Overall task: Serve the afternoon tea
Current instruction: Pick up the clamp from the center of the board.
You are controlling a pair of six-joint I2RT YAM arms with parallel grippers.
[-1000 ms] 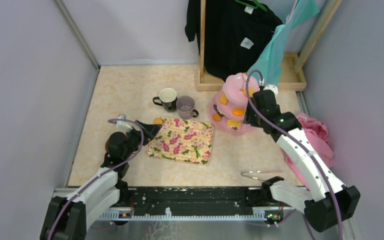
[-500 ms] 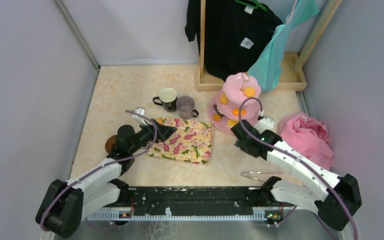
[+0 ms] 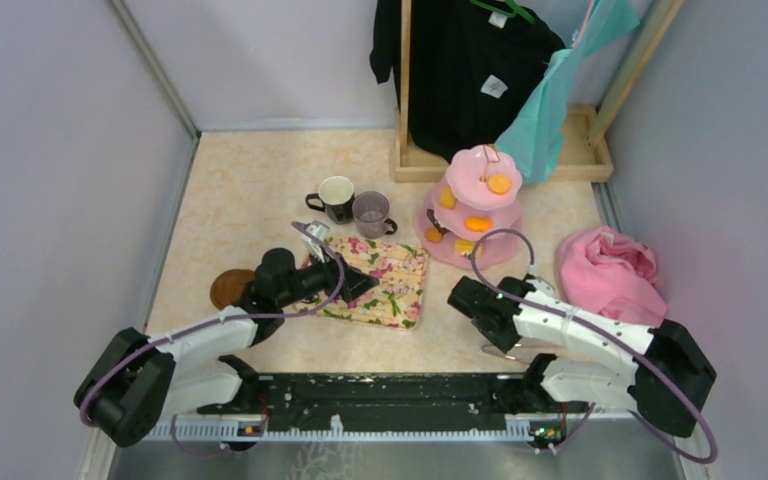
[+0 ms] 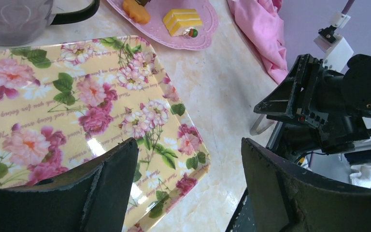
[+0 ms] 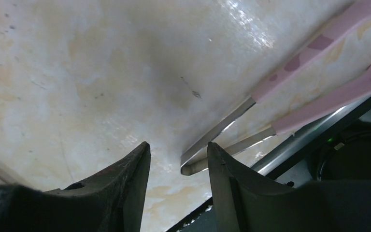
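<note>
While the left arm is reaching out over the flower-patterned tray (image 3: 400,275), it is hiding part of the tray's left side from above. The smoky translucent mug (image 3: 370,213) is being cut off by the top edge of the left wrist view. Only the bottom plate of the pink three-tier stand (image 3: 480,205) is showing there. The tongs (image 5: 297,62) with pink handles are lying partly under the right arm, and their metal end is showing clearly only in the right wrist view.

I am making out just one round brown coaster (image 3: 230,288), lying on the table left of the tray. I cannot tell whether a second is lying beneath it. Two mugs are standing side by side beyond the tray, the black mug (image 3: 337,197) just left of the smoky one. On the stand I am counting at least four orange snacks (image 3: 499,184) spread over the tiers and one yellow snack (image 3: 465,246) on the bottom plate.

The left gripper (image 4: 188,145) is hanging wide open over the tray, holding nothing. The right gripper (image 5: 178,150) is hovering low over the metal end of the tongs, its fingers parted. The tongs' joined metal end is showing between the fingers, ungripped. One pink cloth (image 3: 610,275) is lying right of the stand.
</note>
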